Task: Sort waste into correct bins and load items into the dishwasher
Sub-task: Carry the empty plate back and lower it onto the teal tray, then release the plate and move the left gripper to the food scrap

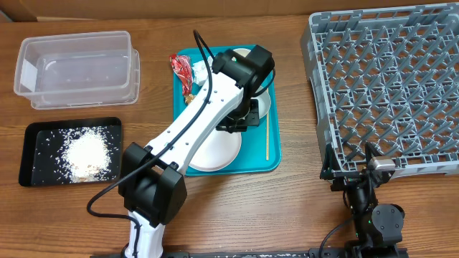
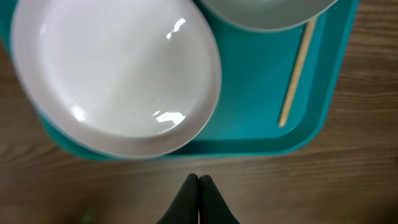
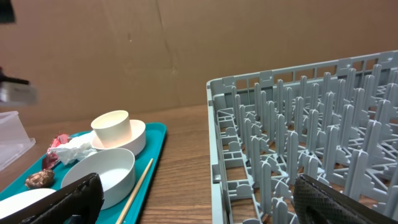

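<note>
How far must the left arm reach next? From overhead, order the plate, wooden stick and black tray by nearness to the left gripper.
1. Plate, right beside the left gripper.
2. Wooden stick, off to its right.
3. Black tray, far left.

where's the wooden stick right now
In the overhead view the stick lies flat on the teal tray near its right edge, just right of the plate, with the dish rack farther right.

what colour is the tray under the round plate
The rectangular serving tray is teal; left wrist view.
</note>
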Robot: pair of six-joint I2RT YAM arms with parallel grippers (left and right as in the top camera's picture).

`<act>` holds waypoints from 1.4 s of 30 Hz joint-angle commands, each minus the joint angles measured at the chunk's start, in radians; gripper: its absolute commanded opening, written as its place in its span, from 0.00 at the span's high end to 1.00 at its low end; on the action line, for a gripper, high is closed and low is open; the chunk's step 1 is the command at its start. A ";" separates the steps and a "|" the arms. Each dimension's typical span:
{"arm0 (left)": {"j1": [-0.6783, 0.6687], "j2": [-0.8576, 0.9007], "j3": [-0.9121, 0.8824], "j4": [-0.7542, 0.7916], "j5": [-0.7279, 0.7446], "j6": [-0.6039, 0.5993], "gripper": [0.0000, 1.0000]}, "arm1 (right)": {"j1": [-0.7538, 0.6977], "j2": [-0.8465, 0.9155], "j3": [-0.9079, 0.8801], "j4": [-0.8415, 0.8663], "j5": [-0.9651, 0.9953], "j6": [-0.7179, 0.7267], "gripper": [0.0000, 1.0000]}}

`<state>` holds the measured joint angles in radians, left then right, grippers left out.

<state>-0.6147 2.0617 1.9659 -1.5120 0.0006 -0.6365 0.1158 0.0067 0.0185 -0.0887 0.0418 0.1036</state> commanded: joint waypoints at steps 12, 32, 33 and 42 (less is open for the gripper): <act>0.008 -0.159 0.093 -0.136 -0.190 -0.065 0.93 | 0.003 -0.003 -0.010 0.008 0.008 -0.007 0.00; 0.033 -0.308 0.015 -0.086 -0.274 -0.158 0.00 | 0.003 -0.003 -0.010 0.008 0.009 -0.007 0.00; 0.036 -0.301 0.005 -0.068 -0.274 -0.158 0.00 | 0.003 -0.003 -0.010 0.008 0.008 -0.007 0.00; 0.103 -0.192 -0.008 0.027 -0.333 -0.157 0.00 | 0.003 -0.003 -0.010 0.008 0.009 -0.007 0.00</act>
<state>-0.5488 1.8275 1.9636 -1.4998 -0.2859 -0.7727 0.1158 0.0067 0.0185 -0.0887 0.0418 0.1036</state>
